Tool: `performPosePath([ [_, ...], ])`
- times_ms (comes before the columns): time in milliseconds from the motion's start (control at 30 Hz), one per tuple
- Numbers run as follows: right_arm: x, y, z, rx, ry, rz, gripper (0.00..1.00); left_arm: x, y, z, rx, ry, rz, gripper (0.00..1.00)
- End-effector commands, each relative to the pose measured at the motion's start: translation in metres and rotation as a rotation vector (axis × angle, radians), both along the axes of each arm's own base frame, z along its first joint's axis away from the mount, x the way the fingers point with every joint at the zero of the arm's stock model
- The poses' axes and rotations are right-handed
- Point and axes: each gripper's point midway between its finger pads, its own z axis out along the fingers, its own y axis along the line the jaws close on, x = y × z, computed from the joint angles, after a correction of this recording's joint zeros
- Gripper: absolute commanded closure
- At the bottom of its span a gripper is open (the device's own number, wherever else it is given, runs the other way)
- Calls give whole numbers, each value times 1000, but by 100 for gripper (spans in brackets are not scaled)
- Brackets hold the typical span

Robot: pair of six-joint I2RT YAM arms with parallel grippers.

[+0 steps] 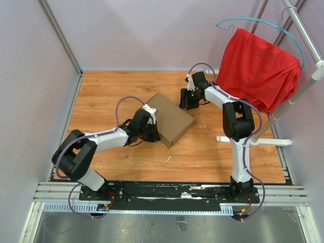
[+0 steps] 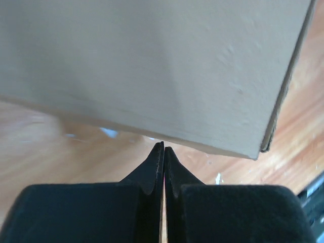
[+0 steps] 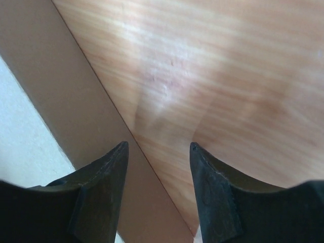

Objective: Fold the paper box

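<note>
The paper box [image 1: 171,119] lies closed on the wooden table, a flat brown cardboard mailer turned at an angle. My left gripper [image 1: 153,132] sits at its near-left side. In the left wrist view the box [image 2: 152,66] fills the upper part, and the left gripper [image 2: 163,145] is shut with nothing between its fingers, tips right at the box's lower edge. My right gripper [image 1: 187,104] hangs at the box's far-right side. In the right wrist view that gripper [image 3: 159,147] is open over the table, its left finger [image 3: 109,172] over the box's side wall [image 3: 66,96].
A red cloth [image 1: 258,68] hangs from a teal hanger on a rack at the back right. The rack's white foot bar [image 1: 253,141] lies on the table beside the right arm. Pale walls close in the table on the left and back.
</note>
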Motion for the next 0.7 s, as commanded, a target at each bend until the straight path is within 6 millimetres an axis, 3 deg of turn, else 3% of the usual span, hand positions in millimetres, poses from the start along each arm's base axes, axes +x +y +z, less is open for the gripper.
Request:
performPosePath([
  [0, -43, -27, -32, -100, 137, -57, 47, -32, -38, -14, -23, 68, -170, 100],
  [133, -66, -41, -38, -136, 146, -92, 49, -40, -45, -30, 20, 103, -165, 100],
  [233, -83, -38, -39, -127, 152, -88, 50, -41, -46, -37, 23, 110, -144, 100],
  [333, -101, -19, -38, -109, 158, -44, 50, -37, -51, -39, 5, 98, -113, 100],
  [467, -118, 25, -36, -31, 167, 27, 51, -25, -74, -19, -132, 54, -88, 100],
  [567, -115, 52, -31, -20, 137, 83, 51, -20, -87, -6, -196, 31, -77, 100],
  [667, -106, 63, -26, -28, 108, 117, 50, -17, -90, -1, -195, 10, -66, 100],
])
